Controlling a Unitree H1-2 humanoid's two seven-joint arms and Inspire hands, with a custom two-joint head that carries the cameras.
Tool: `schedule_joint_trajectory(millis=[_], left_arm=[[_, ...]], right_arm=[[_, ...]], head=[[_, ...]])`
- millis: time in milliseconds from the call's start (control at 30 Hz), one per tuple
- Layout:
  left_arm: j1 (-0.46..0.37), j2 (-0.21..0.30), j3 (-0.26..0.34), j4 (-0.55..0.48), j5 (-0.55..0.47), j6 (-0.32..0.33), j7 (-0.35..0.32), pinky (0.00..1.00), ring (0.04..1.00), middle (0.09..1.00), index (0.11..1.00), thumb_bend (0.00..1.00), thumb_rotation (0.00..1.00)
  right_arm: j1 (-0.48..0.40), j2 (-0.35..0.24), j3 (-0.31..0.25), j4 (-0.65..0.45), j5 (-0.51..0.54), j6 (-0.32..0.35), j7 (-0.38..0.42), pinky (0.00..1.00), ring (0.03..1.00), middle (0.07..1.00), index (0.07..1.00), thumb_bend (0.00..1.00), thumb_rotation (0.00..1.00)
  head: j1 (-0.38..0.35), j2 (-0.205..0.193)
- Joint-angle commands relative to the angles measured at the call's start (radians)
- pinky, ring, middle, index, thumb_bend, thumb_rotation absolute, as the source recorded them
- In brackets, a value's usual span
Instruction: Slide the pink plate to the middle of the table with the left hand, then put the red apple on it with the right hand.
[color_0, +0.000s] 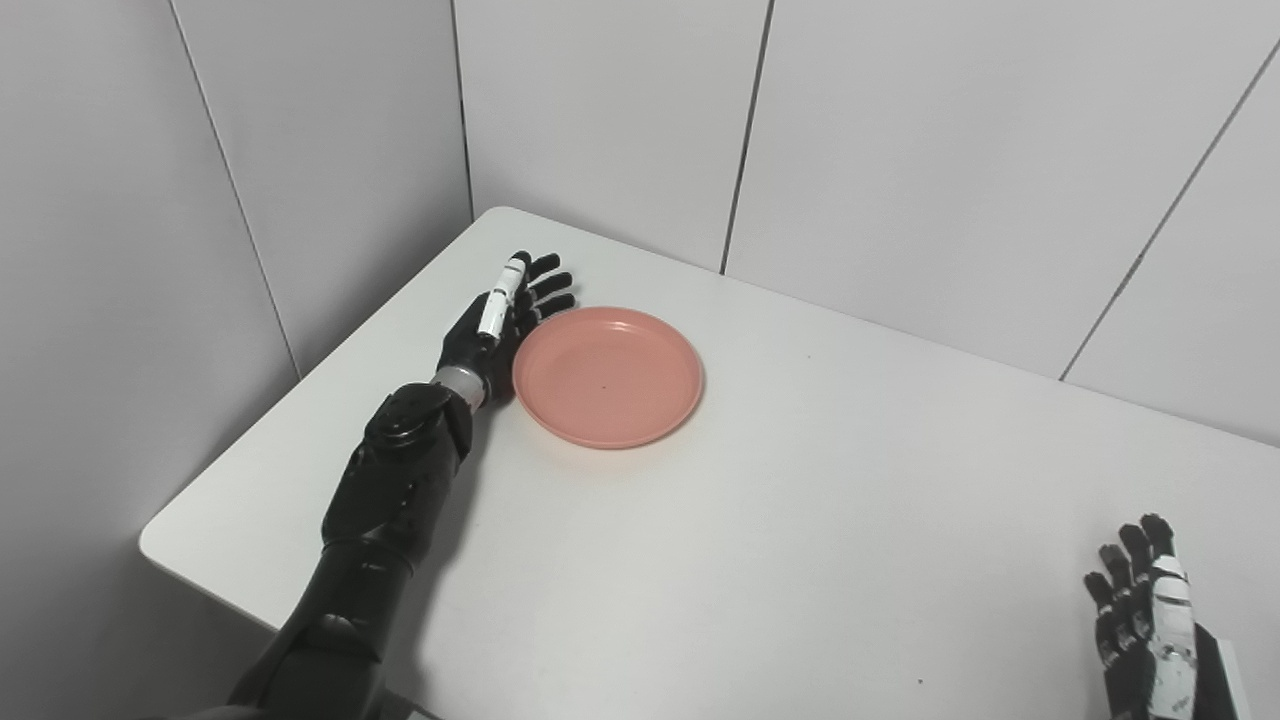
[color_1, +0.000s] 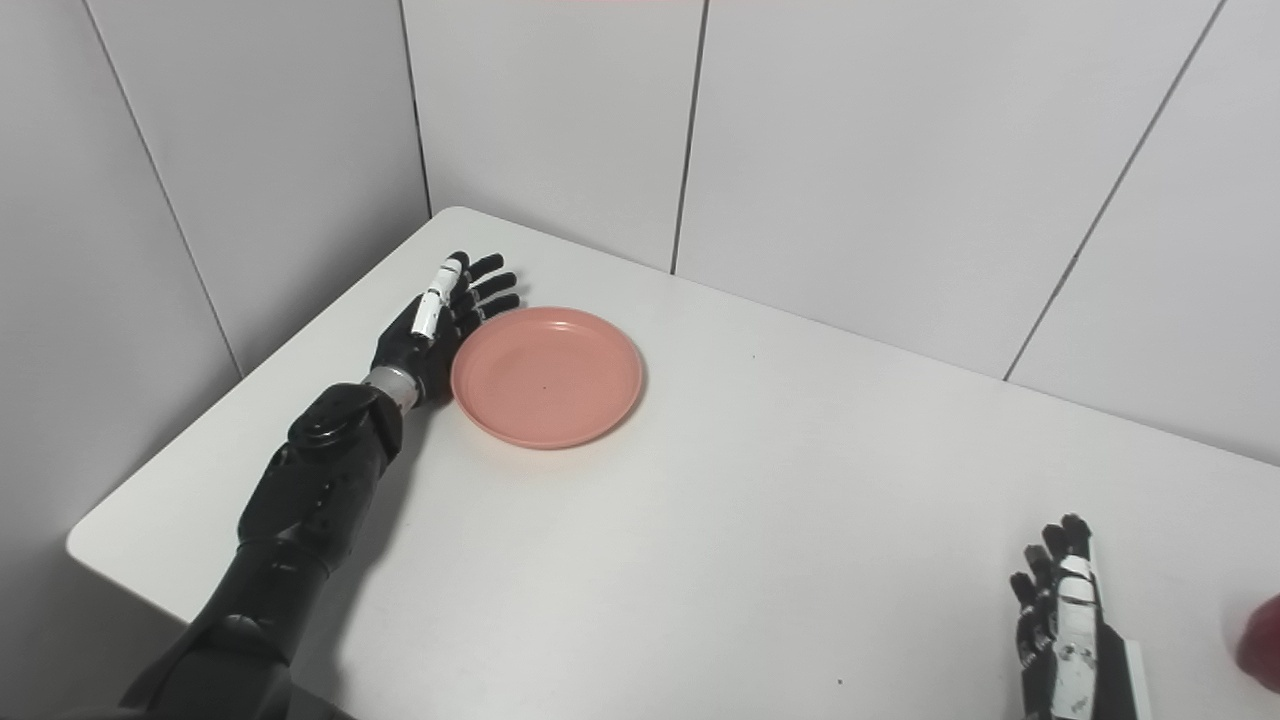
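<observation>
The pink plate (color_0: 608, 375) lies flat on the white table (color_0: 800, 520), left of the middle. My left hand (color_0: 497, 325) is open, on edge against the plate's left rim, fingers stretched toward the far corner. My right hand (color_0: 1150, 625) is open and empty near the table's front right, fingers pointing up. A sliver of the red apple (color_1: 1262, 642) shows at the right edge of the right eye view, just right of my right hand (color_1: 1065, 635). It is out of the left eye view.
Grey wall panels (color_0: 600, 110) stand close behind and to the left of the table. The table's left edge (color_0: 300, 390) runs near my left forearm. Bare tabletop lies between the plate and my right hand.
</observation>
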Motion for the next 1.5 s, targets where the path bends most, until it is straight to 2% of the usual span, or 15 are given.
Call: schedule_joint_trajectory(millis=[0, 500, 1467], left_arm=[[-0.027, -0.013, -0.024, -0.020, 0.007, 0.014, -0.016, 0.85, 0.860, 0.865, 0.846, 0.30, 1.00], [-0.025, -0.051, -0.060, -0.034, -0.002, 0.025, -0.033, 0.87, 0.871, 0.874, 0.857, 0.33, 1.00], [0.023, -0.121, -0.090, -0.059, -0.006, 0.029, -0.066, 0.86, 0.860, 0.865, 0.848, 0.34, 1.00]], right_arm=[[-0.021, 0.000, -0.001, -0.023, 0.008, -0.056, 0.013, 1.00, 1.000, 1.000, 1.000, 0.09, 1.00], [-0.021, -0.005, 0.007, 0.014, -0.026, -0.109, 0.015, 1.00, 0.997, 0.998, 1.000, 0.11, 1.00], [-0.025, 0.012, 0.009, 0.011, -0.052, -0.093, -0.003, 1.00, 0.985, 0.987, 0.990, 0.19, 1.00]], head=[[0.000, 0.001], [-0.029, 0.016], [-0.096, 0.059]])
